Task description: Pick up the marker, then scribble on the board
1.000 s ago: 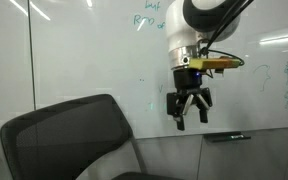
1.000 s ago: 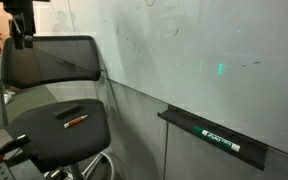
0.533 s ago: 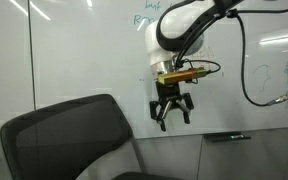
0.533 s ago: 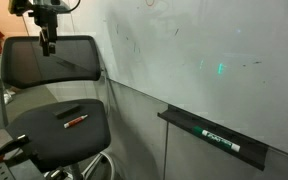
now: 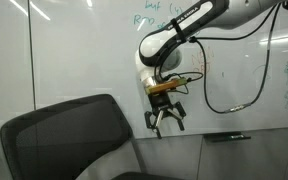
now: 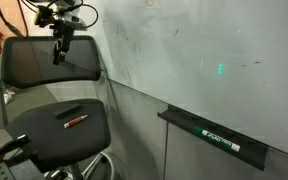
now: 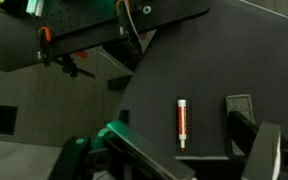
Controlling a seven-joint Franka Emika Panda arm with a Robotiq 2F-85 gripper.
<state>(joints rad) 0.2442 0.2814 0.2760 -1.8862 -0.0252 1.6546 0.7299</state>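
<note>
The marker (image 6: 75,121) is a short stick with a reddish body, lying on the black seat of the chair (image 6: 54,140). In the wrist view the marker (image 7: 182,122) lies lengthwise on the seat, in line with the gap between my fingers and well below them. My gripper (image 6: 60,50) hangs open and empty in the air over the chair, level with its mesh back. In an exterior view the gripper (image 5: 165,121) points down in front of the board (image 5: 84,50). The board (image 6: 184,50) is glossy white with faint green writing.
The mesh chair back (image 5: 64,140) stands between the camera and the board. A dark tray (image 6: 214,135) on the board's lower edge holds a green and white pen (image 5: 227,136). A cable (image 5: 234,95) loops down from the arm.
The arm has swung sideways along the board and dropped lower, bringing the gripper over the chair. The jaws stayed open and the marker has not moved.
</note>
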